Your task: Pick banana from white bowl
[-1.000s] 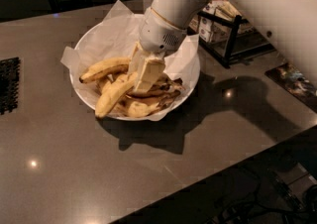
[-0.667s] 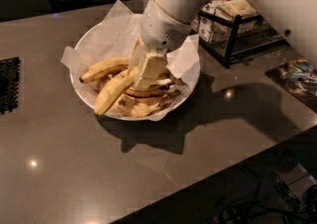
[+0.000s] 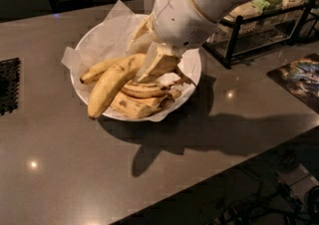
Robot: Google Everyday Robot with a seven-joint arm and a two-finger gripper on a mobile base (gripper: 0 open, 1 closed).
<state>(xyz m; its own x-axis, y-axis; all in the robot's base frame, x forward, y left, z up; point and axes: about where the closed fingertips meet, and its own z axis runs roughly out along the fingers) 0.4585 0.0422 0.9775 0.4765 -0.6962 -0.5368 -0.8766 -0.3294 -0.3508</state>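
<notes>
The white bowl, lined with crumpled white paper, sits on the grey counter at centre. Several bananas lie in it. The banana is the big clean yellow one lying diagonally on top, its lower tip over the bowl's front-left rim. My gripper reaches down into the bowl from the upper right, its cream fingers closed around the banana's upper right end. A slimmer yellow banana lies behind it. Brown-spotted bananas lie beneath. The white wrist hides the bowl's back right part.
A black wire rack with snack packets stands to the right behind the bowl. A colourful flat mat lies at the right edge. A black grille is at the left. The counter's front edge runs diagonally at lower right.
The arm's wrist has turned and shifted slightly over the bowl; the fingers stay at the big banana's upper end. The big banana has been pulled up and tilted; the others have barely moved.
</notes>
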